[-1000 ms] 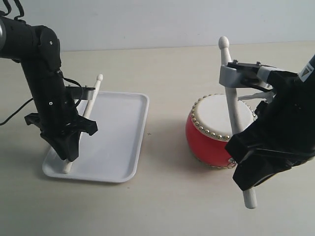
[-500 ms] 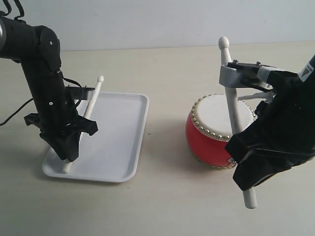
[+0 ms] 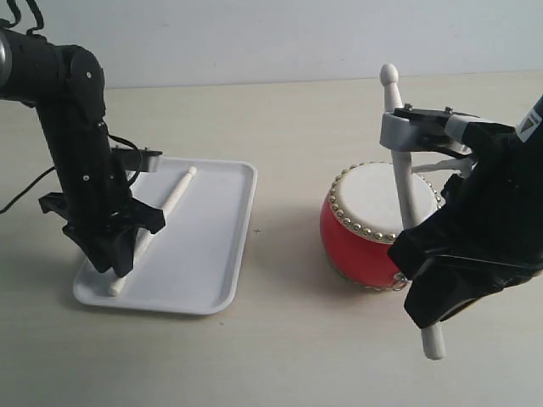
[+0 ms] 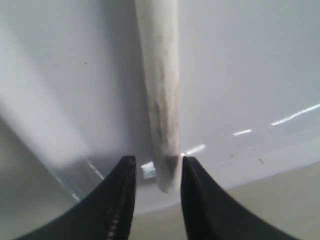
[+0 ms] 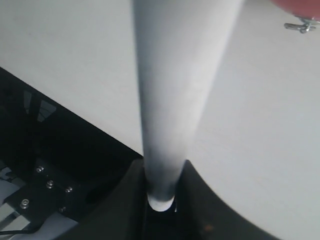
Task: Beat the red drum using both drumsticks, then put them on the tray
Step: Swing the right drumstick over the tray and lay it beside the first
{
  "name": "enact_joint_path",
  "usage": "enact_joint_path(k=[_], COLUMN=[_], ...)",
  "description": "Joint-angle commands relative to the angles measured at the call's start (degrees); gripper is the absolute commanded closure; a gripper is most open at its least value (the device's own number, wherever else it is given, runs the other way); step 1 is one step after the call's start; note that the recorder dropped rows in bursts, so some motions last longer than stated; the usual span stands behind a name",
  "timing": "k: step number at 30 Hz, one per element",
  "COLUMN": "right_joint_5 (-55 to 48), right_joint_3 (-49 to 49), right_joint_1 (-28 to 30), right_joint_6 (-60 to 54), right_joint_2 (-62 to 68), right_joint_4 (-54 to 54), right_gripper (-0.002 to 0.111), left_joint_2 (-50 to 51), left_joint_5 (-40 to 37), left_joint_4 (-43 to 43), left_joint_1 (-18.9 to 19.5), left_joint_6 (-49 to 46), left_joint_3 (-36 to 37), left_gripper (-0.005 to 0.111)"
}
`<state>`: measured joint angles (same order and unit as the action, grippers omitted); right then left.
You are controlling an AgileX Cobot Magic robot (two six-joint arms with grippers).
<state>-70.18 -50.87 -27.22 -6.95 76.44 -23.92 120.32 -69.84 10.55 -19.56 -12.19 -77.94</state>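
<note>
The left pincer (image 4: 157, 161) stood parted around the butt of a drumstick (image 3: 174, 199) lying flat on the tray (image 3: 216, 254) (9 o'clock from the red drum (image 3: 352, 242)), while the right pincer (image 5: 161, 172) clamped the other drumstick (image 3: 399, 178) upright at that drum's 3 o'clock.

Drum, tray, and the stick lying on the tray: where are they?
red drum (image 3: 371, 199): exterior view, cream skin top.
tray (image 3: 214, 246): exterior view, bare floor.
drumstick on the tray (image 3: 178, 193): exterior view, shaft near the tip.
</note>
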Motion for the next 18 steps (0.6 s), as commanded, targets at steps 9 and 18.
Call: enact_joint_path(k=[9,18], right_joint_5=[12.38,15.48], right_joint_3=[-10.27,-30.52], right_joint_1=[-9.39,-11.15], right_joint_6=[3.84,6.95], right_joint_2=[10.85,40.24], right_joint_4=[-9.30,-22.40], right_gripper=[0.108,0.108], left_joint_2=[-52.18,-94.51], left_joint_5=[30.29,34.01], left_joint_4=[8.69,4.83], left_joint_1=[2.98,2.98], left_joint_6=[-2.80,-2.24], left_joint_3=[27.68,39.04], left_gripper=[0.107,0.107])
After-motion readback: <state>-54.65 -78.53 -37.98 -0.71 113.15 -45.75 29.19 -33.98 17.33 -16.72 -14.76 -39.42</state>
